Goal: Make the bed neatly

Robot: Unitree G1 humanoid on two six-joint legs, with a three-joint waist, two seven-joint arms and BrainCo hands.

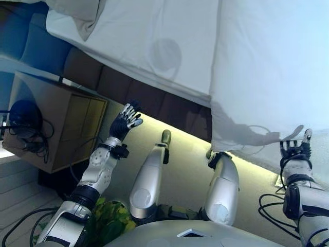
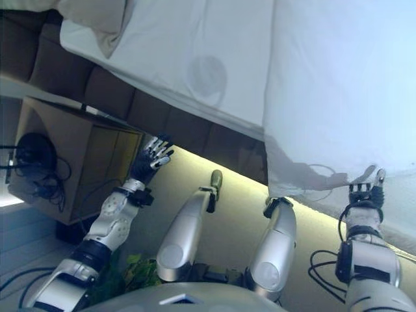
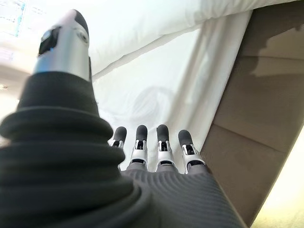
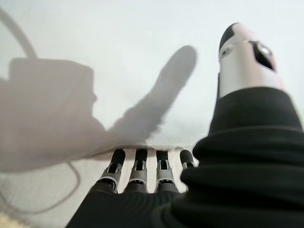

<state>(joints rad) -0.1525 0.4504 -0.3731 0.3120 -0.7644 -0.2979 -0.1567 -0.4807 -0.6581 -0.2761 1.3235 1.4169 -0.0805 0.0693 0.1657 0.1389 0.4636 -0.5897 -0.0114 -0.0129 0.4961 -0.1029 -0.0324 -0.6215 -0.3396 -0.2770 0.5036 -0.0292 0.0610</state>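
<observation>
While both arms are raised toward the bed point(image 1: 154, 103), neither grips anything.

Item 1, white duvet point(image 1: 267, 77): spread over the bed's far portion, its lower edge draped over the bed's side and hanging loose above the floor. Judged soft, light and limp; it will fold and slide, not hold shape. Best taken at the hanging edge or a corner, pinched between thumb and fingers.

Item 2, white sheet point(image 1: 154, 46): lies on the mattress beside the duvet, mostly flat, faint creases.

Item 3, pillow point(image 1: 77, 13): at the head end of the bed, partly out of view.

Item 4, left hand point(image 1: 126, 121): beside the bed's dark side panel point(image 1: 133, 95), fingers straight and spread, holding nothing, apart from the sheet.

Item 5, right hand point(image 1: 294, 146): at the duvet's hanging edge, fingers extended, thumb out; contact with the cloth cannot be told.

Item 6, wooden nightstand point(image 1: 56, 121): beside the bed's head end, with cables and a dark round object point(image 1: 23, 116) on it.
</observation>
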